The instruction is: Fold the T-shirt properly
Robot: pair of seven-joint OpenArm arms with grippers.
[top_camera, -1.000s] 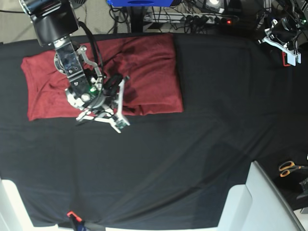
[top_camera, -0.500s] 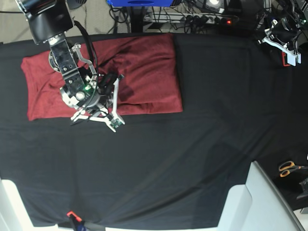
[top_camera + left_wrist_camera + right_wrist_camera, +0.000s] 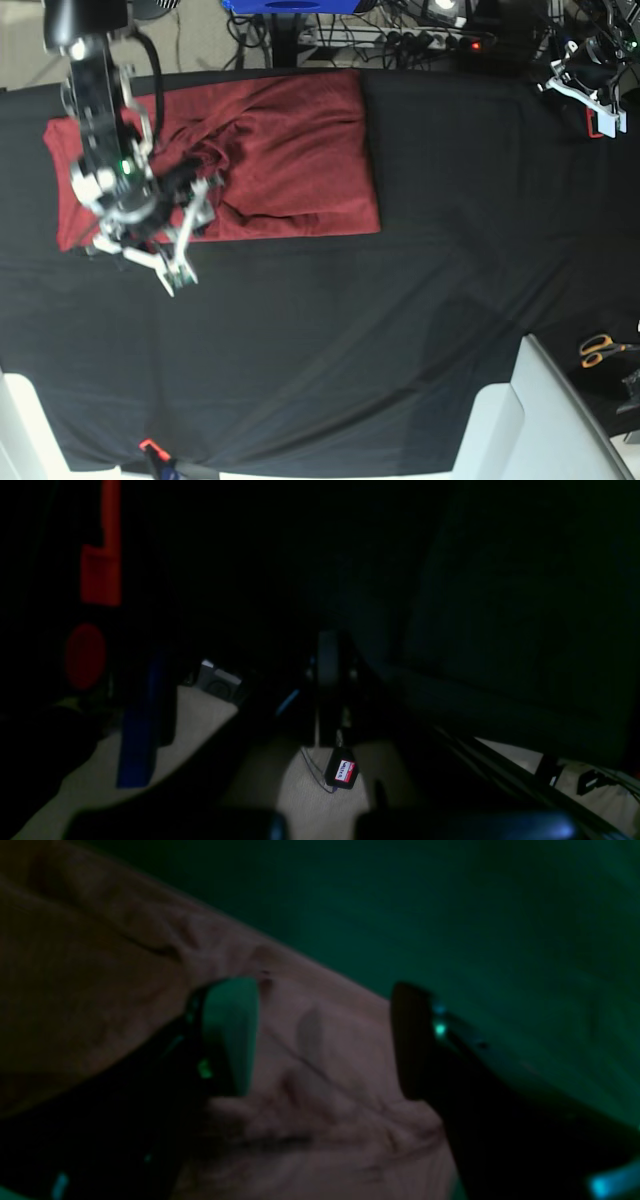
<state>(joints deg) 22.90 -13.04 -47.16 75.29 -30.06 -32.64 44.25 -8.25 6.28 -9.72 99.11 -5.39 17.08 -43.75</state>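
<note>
The T-shirt (image 3: 290, 150) is a maroon folded rectangle at the back left of the black cloth (image 3: 400, 320), with wrinkles near its middle. My right gripper (image 3: 180, 250) hovers over the shirt's front edge, left of centre. In the right wrist view its fingers (image 3: 230, 1035) stand well apart above the T-shirt (image 3: 320, 1080), and the right gripper (image 3: 320, 1040) is open with nothing pinched. My left gripper (image 3: 592, 100) hangs at the back right corner, far from the shirt and shut. The left wrist view is dark and shows the black cloth, a red-and-blue clamp and the floor with small devices and cables.
Orange-handled scissors (image 3: 600, 350) lie at the right edge. A white box shape (image 3: 545, 420) stands at the front right and an orange clamp (image 3: 150, 446) sits on the front edge. Cables and a power strip (image 3: 420, 38) run behind the table.
My right arm has slid left along the shirt's front edge and its jaws have opened, letting go of the fabric. The left arm has not moved.
</note>
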